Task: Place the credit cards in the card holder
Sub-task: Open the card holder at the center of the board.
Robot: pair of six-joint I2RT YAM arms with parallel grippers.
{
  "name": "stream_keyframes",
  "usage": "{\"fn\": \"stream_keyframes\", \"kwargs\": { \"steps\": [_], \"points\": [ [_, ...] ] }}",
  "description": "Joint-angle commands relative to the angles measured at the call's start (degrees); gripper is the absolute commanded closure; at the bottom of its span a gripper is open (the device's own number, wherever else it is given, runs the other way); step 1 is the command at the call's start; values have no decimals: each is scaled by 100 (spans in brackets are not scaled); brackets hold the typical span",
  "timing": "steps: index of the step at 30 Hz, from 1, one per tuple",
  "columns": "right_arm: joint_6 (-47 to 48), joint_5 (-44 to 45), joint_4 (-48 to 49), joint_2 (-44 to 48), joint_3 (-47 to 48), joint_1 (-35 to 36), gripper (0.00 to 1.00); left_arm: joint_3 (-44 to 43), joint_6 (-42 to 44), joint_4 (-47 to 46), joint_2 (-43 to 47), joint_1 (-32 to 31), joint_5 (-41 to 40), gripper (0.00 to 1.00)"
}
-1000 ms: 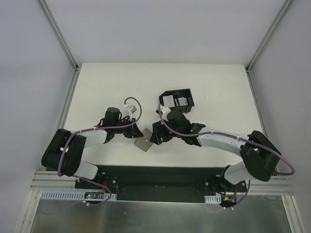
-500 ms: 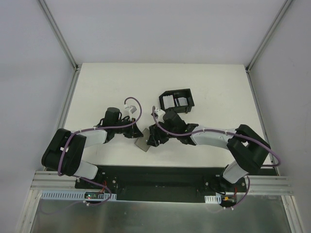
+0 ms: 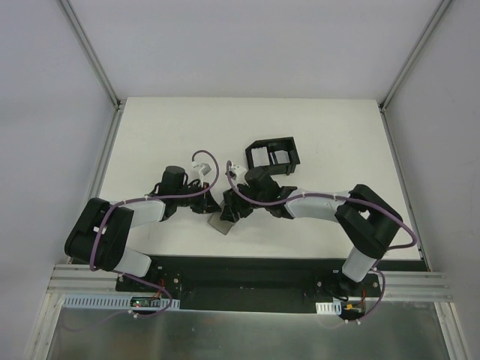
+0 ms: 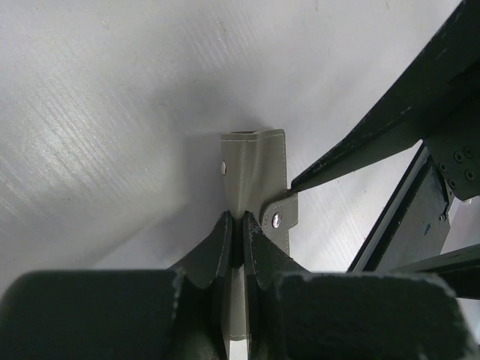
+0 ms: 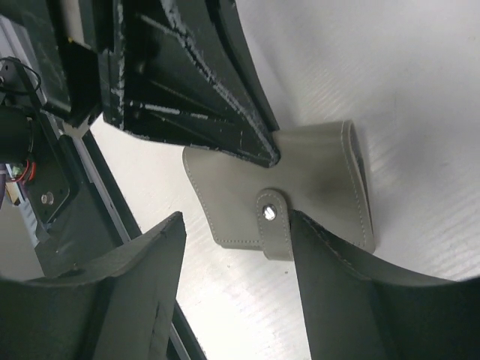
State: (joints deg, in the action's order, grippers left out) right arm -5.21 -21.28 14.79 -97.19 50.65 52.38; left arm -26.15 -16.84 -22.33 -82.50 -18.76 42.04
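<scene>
— The wallet?
— Soft grey stitched card holder [image 4: 253, 169] with a snap tab, on the ribbed white table [image 3: 337, 135], pinched flat by the left gripper [image 4: 236, 225].
— The right gripper [image 5: 236, 219]?
— Jaws wide, astride the wallet. That arm has reached further left.

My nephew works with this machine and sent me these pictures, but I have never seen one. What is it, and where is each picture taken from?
It is a robot with a left arm and a right arm, bolted to the near edge of a white table. Each arm ends in a two-finger gripper. The wide picture looks down from above. The two close-ups come from small cameras on the wrists.

On the table stands a black tray holding something pale, probably cards. A grey wallet sits between the arms. The left gripper is pinched shut on the wallet's edge. The right gripper is open, with one finger on each side of the wallet's snap tab.
</scene>
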Motion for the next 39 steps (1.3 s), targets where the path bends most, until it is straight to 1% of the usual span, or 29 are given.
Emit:
{"fn": "stream_keyframes", "kwargs": {
  "steps": [1,15,19,28,33,37,39],
  "points": [
    [170,-245,288,-204,305,-79,40,-66,208,-123,-47,-48,243,100],
    [398,-684,192,-723,410,-167,40,-39,208,-149,-12,-57,305,100],
    [477,-562,138,-591,209,-184,42,-39,208,-149,-3,-57,279,100],
    [671,-649,-248,-319,33,-219,44,-30,199,-123,32,-57,129,100],
    [600,-755,-257,-178,-108,-211,51,-39,199,-123,15,-57,129,100],
    [539,-904,-196,-204,-135,-211,51,-30,199,-132,15,-57,138,100],
    [530,-1053,-3,-318,-126,-202,51,-39,208,-123,-3,-57,164,100]
  ]
}}
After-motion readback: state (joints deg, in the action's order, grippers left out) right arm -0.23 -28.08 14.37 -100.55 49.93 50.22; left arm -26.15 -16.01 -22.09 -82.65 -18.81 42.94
